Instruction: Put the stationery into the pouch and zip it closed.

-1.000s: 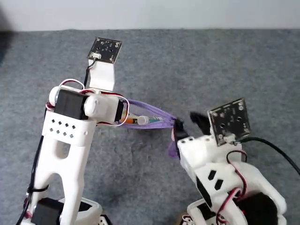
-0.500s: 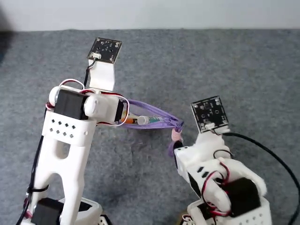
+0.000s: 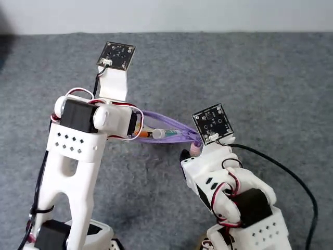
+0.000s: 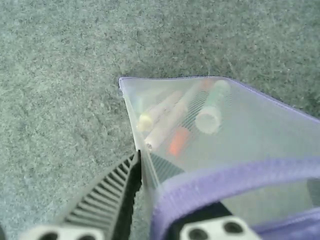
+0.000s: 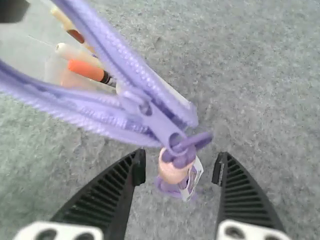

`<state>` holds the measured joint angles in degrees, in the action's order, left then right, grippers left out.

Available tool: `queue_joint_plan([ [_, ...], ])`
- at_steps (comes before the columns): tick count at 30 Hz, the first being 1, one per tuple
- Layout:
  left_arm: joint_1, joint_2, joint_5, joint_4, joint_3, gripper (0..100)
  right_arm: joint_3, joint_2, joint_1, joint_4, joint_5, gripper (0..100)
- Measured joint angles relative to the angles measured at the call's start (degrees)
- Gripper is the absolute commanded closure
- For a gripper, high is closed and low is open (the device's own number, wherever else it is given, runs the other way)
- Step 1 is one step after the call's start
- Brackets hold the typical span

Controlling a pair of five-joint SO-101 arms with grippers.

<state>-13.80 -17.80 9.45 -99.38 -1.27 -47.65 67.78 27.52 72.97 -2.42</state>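
Clamping on the left with the left gripper [image 4: 150,175], fingers pressed together on the end edge of the pouch [image 4: 235,135]; holding the stationery [image 4: 172,120] inside, pens lying against the clear wall; stretching rightward over the grey mat [image 3: 260,78] with the zip [image 5: 125,65] gaping along its length; ending at the zip pull [image 5: 175,172]; straddling that pull with the right gripper [image 5: 178,161], fingers apart, one on either side.

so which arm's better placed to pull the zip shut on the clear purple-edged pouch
Right: the right gripper, open, straddles the purple zip pull; the left gripper is clamped on the other end of the clear purple-edged pouch.
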Motion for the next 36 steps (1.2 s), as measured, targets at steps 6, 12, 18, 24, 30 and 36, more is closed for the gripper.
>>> queue_joint_plan([
  [6, 0.0, 0.0, 0.0, 0.0, 0.0, 99, -1.0, 0.0, -0.2, -2.0, 0.5, 80.6],
  [12, 0.0, 0.0, 0.0, 0.0, 0.0, 99, -1.0, 0.0, -0.1, -2.1, 2.9, 92.5],
  [18, 0.0, 0.0, 0.0, 0.0, 0.0, 99, -1.0, 0.0, -0.6, -2.1, 3.1, 97.6],
  [24, 0.0, 0.0, 0.0, 0.0, 0.0, 99, -1.0, 0.0, -2.4, -2.1, 4.4, 99.1],
  [30, 0.0, 0.0, 0.0, 0.0, 0.0, 97, -0.4, 1.0, -6.4, -2.1, 7.3, 99.1],
  [36, -0.2, -3.3, 0.2, 0.0, 0.1, 70, 1.9, 1.2, -7.0, -2.1, 8.1, 99.1],
])
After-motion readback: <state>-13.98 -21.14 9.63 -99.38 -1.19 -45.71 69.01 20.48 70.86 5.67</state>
